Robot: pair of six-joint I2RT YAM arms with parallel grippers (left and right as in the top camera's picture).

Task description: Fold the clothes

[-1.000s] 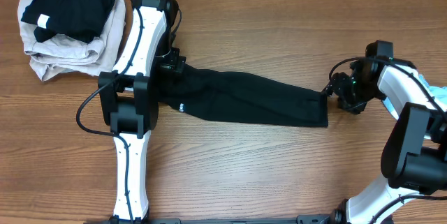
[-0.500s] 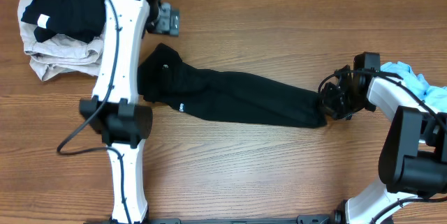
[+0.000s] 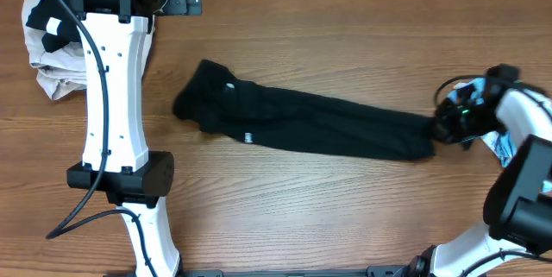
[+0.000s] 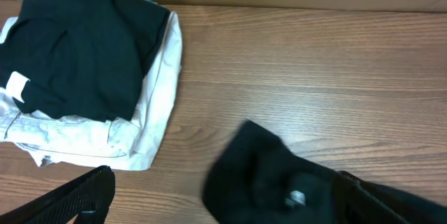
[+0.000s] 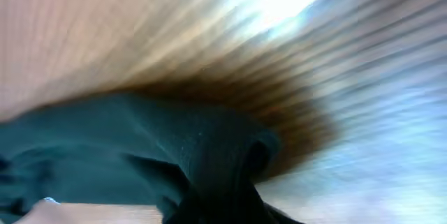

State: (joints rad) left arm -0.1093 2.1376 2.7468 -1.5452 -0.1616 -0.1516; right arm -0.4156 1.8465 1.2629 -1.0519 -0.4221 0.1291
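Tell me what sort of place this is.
Probably a robotics lab test bench rather than a home: a wood-grain table, white robot arms working over it, and a long black garment laid out near a folded beige-and-black clothes stack.

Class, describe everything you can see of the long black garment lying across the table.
The black garment is a long, soft, matte cloth lying on the wooden table, slanting from upper left to lower right. Its left end is wider and bunched, with two small white marks. It narrows toward the right end, which reaches the right gripper; the blurred right wrist view shows cloth gathered close up, so it looks gripped. Nothing else touches it.
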